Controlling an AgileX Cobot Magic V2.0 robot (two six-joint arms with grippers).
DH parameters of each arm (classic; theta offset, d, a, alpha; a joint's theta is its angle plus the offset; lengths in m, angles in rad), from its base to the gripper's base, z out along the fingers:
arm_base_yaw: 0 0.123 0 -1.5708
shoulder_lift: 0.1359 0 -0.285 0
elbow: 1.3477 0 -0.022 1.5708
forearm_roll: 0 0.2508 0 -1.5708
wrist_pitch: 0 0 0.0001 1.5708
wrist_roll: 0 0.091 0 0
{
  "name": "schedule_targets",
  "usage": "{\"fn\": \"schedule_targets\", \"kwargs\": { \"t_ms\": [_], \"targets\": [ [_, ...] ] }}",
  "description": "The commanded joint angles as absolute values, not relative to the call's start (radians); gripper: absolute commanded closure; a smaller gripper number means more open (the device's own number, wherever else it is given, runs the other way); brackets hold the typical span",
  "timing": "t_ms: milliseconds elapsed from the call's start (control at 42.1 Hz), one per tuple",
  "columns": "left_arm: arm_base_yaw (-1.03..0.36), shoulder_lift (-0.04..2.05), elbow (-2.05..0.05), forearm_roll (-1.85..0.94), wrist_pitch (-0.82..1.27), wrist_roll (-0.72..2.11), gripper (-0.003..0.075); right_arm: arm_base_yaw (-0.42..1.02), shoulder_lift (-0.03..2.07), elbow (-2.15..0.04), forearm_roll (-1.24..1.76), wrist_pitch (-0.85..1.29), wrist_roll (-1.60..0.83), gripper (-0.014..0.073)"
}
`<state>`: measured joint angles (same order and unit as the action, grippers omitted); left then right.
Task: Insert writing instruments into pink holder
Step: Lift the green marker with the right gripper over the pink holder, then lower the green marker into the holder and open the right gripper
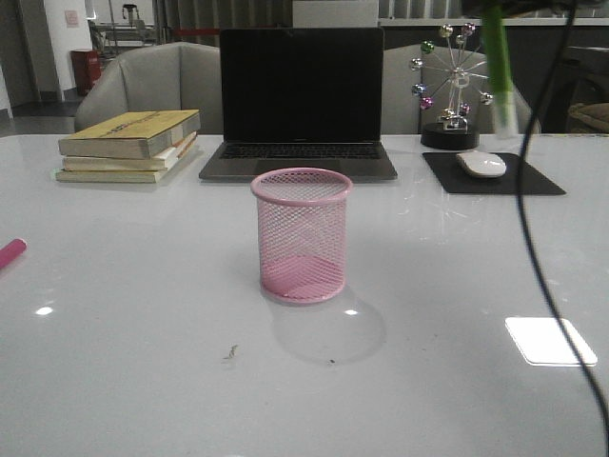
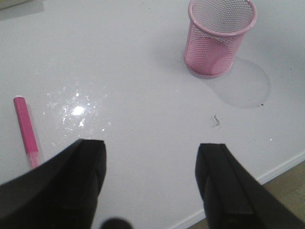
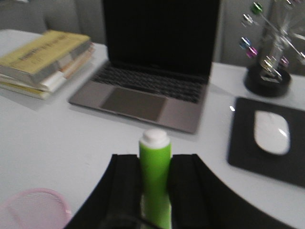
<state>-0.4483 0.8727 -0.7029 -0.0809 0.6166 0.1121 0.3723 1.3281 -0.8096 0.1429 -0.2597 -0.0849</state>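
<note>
1. The cylindrical pink wire-mesh pen holder [image 1: 302,234] stands upright and empty near the middle of the glossy white table [image 1: 143,362], its rolled rim facing up.
2. The right arm's black gripper [image 3: 155,179] is clamped on the bright green thick marker with a white tip [image 3: 155,174], 1 finger pressed to each side of the barrel; in the front view the green marker [image 1: 498,67] hangs tip-down, high above the table's far right side, well apart from the holder and in line with the mouse mat.
3. The left arm's black gripper [image 2: 150,186] hovers over the table's near left part with its 2 fingers [image 2: 78,176] spread wide and nothing between them.
4. The magenta-pink thick marker [image 2: 26,131] lies flat on the table, well to the left of the holder; the front view catches only 1 end of it [image 1: 9,253] at the left edge.
5. Behind the holder sits an open grey laptop with a dark screen [image 1: 300,105].
6. A stack of yellow-covered books [image 1: 130,145] lies left of the laptop.
7. To the laptop's right, a white computer mouse [image 1: 481,164] rests on a black mouse mat [image 1: 495,176], with a small metal ferris-wheel desk ornament carrying coloured balls [image 1: 451,86] behind it.
</note>
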Motion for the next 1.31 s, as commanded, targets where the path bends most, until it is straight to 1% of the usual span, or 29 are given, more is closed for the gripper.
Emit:
{"fn": "schedule_targets", "kwargs": {
  "t_ms": [0,95,166,285,451,570,879,974,1093,1164,1212,1283],
  "targets": [
    [-0.456,0.868,-0.731,-0.085,0.547,0.112,0.0266,0.473,1.307,-0.817,0.109,-0.472,-0.097,0.0431],
    [-0.456,0.868,-0.731,-0.085,0.545,0.112,0.0266,0.572,1.345,-0.817,0.082,-0.580,-0.097,0.0431],
    [-0.456,0.868,-0.731,-0.085,0.543,0.112,0.0266,0.614,1.386,-0.817,0.061,-0.686,-0.097,0.0431],
    [-0.456,0.868,-0.731,-0.085,0.539,0.112,0.0266,0.628,1.477,-0.817,0.050,-0.845,-0.097,0.0431],
    [-0.456,0.868,-0.731,-0.085,0.539,0.112,0.0266,0.628,1.602,-0.817,0.050,-0.987,-0.097,0.0431],
    [-0.456,0.868,-0.731,-0.085,0.539,0.112,0.0266,0.628,1.676,-0.817,0.050,-1.043,-0.097,0.0431],
    [-0.456,0.868,-0.731,-0.085,0.539,0.112,0.0266,0.628,1.792,-0.817,0.050,-1.039,-0.097,0.0421],
    [-0.456,0.868,-0.731,-0.085,0.539,0.112,0.0266,0.628,1.805,-0.817,0.050,-1.025,-0.097,0.0356],
    [-0.456,0.868,-0.731,-0.085,0.539,0.112,0.0266,0.628,1.811,-0.817,0.050,-1.003,-0.097,0.0211],
    [-0.456,0.868,-0.731,-0.085,0.539,0.112,0.0266,0.628,1.810,-0.817,0.050,-1.003,-0.097,0.0151],
    [-0.456,0.868,-0.731,-0.085,0.539,0.112,0.0266,0.628,1.802,-0.817,0.050,-0.998,-0.097,0.0134],
    [-0.456,0.868,-0.731,-0.085,0.539,0.112,0.0266,0.628,1.770,-0.817,0.050,-0.954,-0.097,0.0137]
  ]
}}
